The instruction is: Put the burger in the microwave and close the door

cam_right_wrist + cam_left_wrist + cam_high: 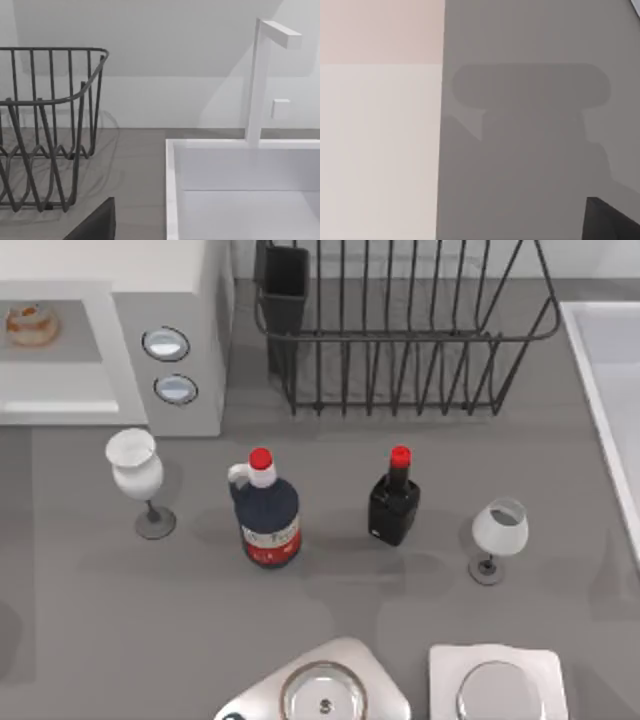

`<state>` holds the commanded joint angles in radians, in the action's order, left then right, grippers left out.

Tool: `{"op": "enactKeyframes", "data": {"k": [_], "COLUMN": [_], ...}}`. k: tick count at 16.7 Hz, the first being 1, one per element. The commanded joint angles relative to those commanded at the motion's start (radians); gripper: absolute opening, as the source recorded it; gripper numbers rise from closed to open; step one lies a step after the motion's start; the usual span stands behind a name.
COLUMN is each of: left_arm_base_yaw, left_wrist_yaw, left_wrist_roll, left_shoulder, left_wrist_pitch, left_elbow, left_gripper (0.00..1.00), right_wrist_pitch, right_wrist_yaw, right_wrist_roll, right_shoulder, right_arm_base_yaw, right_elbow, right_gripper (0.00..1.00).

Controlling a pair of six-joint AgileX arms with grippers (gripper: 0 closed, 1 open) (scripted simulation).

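The burger [31,324] sits inside the microwave [190,280], on the floor of its cavity, at the table's [90,640] far left corner. You see the bun as a small tan-orange round with a pale centre, resting alone in the cavity. To the cavity's right stands the grey control panel [170,365] with two round silver-blue knobs, one above the other. A pale flat band [55,400] runs along the front of the cavity, toward you; whether this is the door lying open cannot be told from above.

Just in front of the panel stands a white wine glass [135,475] on a grey foot. Further toward the middle of the table you find a dark blue bottle [267,512] with a red cap and a handle, and to its right a smaller black bottle [393,502], also red-capped. A second white wine glass [497,535] stands toward the right edge. Along the far edge, right of the microwave, sits a dark wire dish rack [400,330] with a black cup [285,280] at its left end. A white sink [240,190] with a white tap [260,80] occupies the far right corner, beside the rack.

At the near edge you see the tops of the two arms: the left arm [325,685] near the middle, the right arm [497,680] just to its right. For either claw, you cannot tell how the fingers stand. The left wrist view shows grey table surface beside a pale panel.
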<state>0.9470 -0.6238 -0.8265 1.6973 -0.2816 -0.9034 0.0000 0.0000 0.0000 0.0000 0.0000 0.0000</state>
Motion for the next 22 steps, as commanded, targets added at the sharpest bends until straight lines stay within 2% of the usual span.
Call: {"op": "enactKeyframes", "data": {"k": [4,11,18,22], "left_arm_base_yaw": [-0.062,-0.078,-0.336,-0.367], "left_wrist_yaw": [0.030,0.043,0.179,0.208], "left_wrist_roll": [0.079,0.102,0.342,0.373], "left_shoulder": [-0.119,-0.141,-0.409,-0.439], "left_wrist_pitch": [0.074,0.088,0.166,0.185], "left_elbow": [0.144,0.172,0.405,0.436], "left_gripper": [0.00,0.00,0.00,0.00], "right_wrist_pitch": [0.000,0.000,0.000,0.000], "right_wrist_yaw": [0.000,0.000,0.000,0.000], "right_wrist_roll": [0.000,0.000,0.000,0.000], "right_shoulder": [0.000,0.000,0.000,0.000], "right_arm_base_yaw": [0.000,0.000,0.000,0.000], "right_elbow": [0.000,0.000,0.000,0.000], "right_gripper": [1.00,1.00,1.00,1.00]}}
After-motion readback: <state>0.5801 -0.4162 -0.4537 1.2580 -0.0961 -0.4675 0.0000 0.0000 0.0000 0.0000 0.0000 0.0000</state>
